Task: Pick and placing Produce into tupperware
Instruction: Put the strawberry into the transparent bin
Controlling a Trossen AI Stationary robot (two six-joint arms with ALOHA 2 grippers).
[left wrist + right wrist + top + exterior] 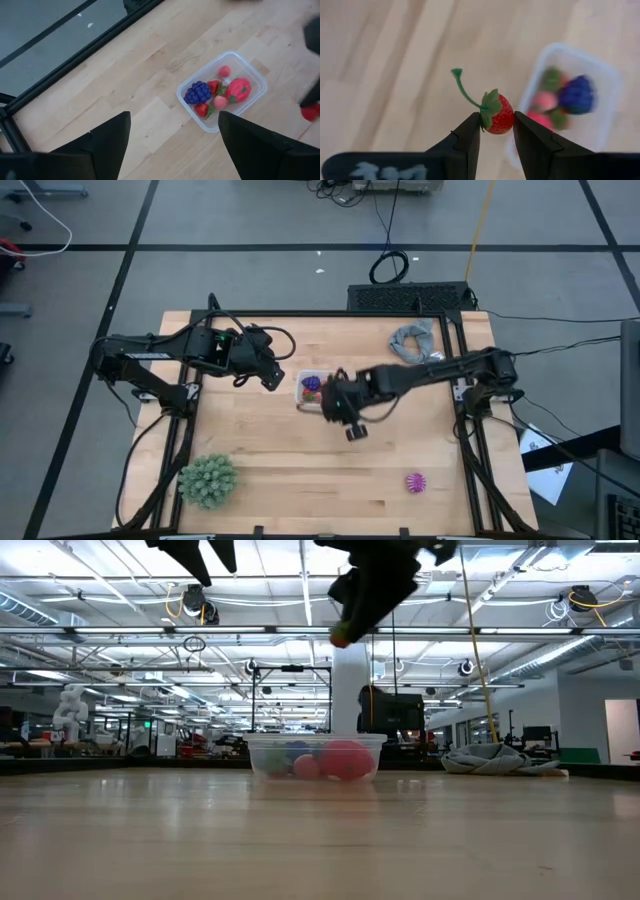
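Note:
The clear tupperware (311,389) stands on the table's middle and holds several toy fruits: a purple grape bunch (197,93), pink and red pieces (238,90). My right gripper (496,131) hovers just beside the tub (592,85), high above the table (342,637), shut on a red toy strawberry (499,115). My left gripper (174,131) is open in the air left of the tub (222,90) and holds nothing. A magenta spiky ball (415,482) lies near the table's near right edge. My right gripper pinches the strawberry between its two fingertips (470,131), one on either side, coming from above and pointing down. The leafy cap lies against the left fingertip, and the curved green stalk (462,86) sticks out clear of the fingers. The fruit is lifted well clear of the table.
A large green spiky ball (208,480) sits at the near left corner. A grey cloth (415,340) lies bunched at the far right corner (500,760). Bare wood spreads between the tub and the near edge.

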